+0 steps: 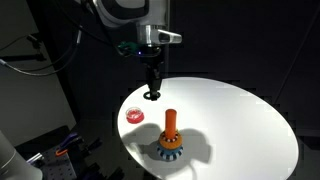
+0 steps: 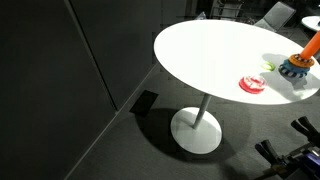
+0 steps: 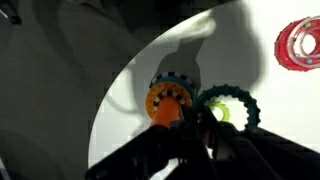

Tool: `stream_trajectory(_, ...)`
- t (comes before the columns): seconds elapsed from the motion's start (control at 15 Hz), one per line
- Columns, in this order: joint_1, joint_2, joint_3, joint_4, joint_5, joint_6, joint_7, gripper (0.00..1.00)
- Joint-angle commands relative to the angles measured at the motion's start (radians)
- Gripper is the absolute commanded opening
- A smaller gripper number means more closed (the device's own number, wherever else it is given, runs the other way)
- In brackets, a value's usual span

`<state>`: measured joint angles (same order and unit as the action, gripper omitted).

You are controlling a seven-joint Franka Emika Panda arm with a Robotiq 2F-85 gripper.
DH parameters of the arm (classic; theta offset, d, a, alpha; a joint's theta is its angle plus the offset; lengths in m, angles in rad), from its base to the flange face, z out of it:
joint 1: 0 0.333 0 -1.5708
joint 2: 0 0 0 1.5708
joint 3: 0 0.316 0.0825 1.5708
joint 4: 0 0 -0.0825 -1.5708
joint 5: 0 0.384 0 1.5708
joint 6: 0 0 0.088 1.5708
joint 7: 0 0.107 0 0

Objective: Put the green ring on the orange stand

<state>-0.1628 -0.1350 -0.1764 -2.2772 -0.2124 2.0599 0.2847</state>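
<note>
The green ring [image 3: 228,106] hangs at the tips of the claw [image 3: 205,126], above the white round surface [image 3: 235,35] and not lying on it. In the wrist view its scalloped dark rim faces the camera flat on, so the axis of its hole runs roughly up toward the wrist; it has no long axis to speak of.

At 9 o'clock of it in that view, close beside it, the orange stand [image 3: 166,102] is seen from above, peg top toward 6 o'clock of its blue scalloped base. At 2 o'clock, well apart, lies a red ring [image 3: 298,45].

The claw is narrowed on the ring's rim, its dark fingers coming in from 6 o'clock. In an exterior view the arm [image 1: 135,15] drops from 12 o'clock with the wrist upright and the claw [image 1: 152,92] pointing straight down. There the stand [image 1: 170,135] is at 5 o'clock of the claw and the red ring [image 1: 134,115] at 7 o'clock. Nothing lies between claw and peg.
</note>
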Motion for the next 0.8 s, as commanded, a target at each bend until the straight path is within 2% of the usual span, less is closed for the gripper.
stream_trajectory(0.0,-0.034,-0.012,0.005,0.003,-0.043,0.008,0.055,0.06)
stream_trajectory(0.73,-0.079,0.06,-0.017,0.039,-0.058,0.051,0.122,0.06)
